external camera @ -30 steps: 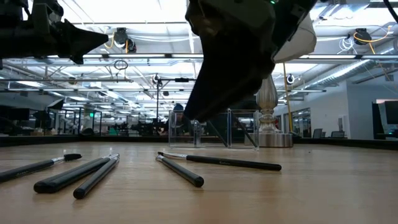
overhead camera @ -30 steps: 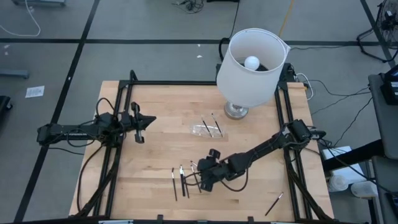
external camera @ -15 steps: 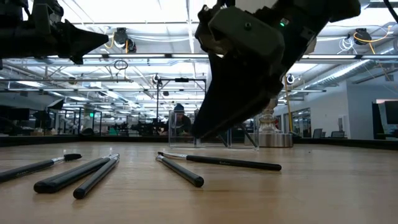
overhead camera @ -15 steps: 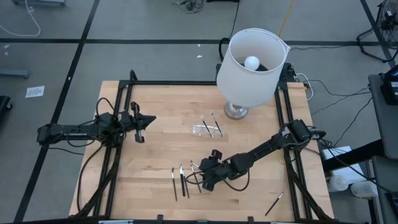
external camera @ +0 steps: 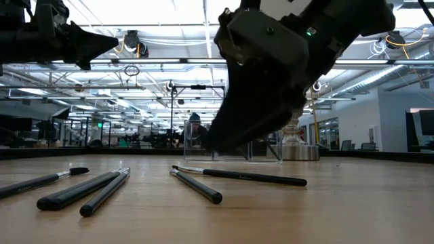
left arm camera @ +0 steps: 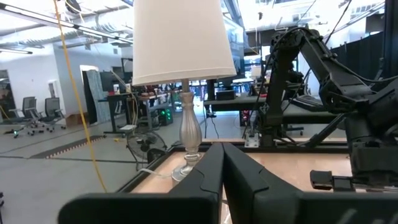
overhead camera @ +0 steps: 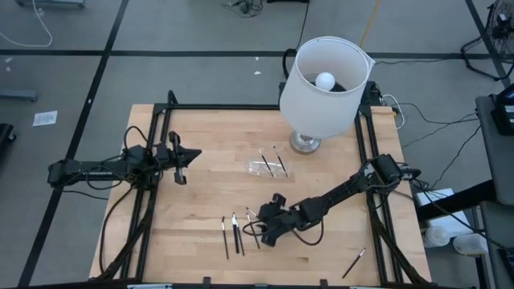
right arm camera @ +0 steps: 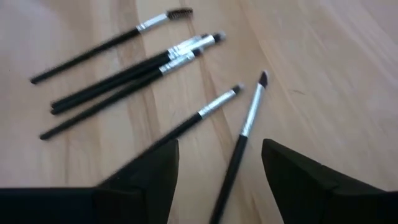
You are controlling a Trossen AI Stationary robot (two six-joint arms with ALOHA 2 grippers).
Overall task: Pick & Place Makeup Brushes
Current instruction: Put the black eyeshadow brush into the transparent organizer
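Change since the earlier frames: the right end effector (overhead camera: pixel 259 230) has been lowered slightly toward the loose makeup brushes (overhead camera: pixel 234 234) at the near-centre of the desk (overhead camera: pixel 201 201).

Right end effector: fingers (right arm camera: pixel 155 171) spread, nothing held, poised low over two brushes lying between them in the right wrist view.

Left end effector (overhead camera: pixel 180 156): parked above the desk's left side, fingers pressed together.

Brushes: six grouped near the right end effector; two more resting at a clear holder (overhead camera: pixel 269 167) by the lamp (overhead camera: pixel 324 76); one stray (overhead camera: pixel 354 262) near the right front corner.

Handling note, as judgement: one brush alone should be centred between the fingers, the neighbour left outside, and the closing made across the handle near mid-length, since so thin a stick may roll away.
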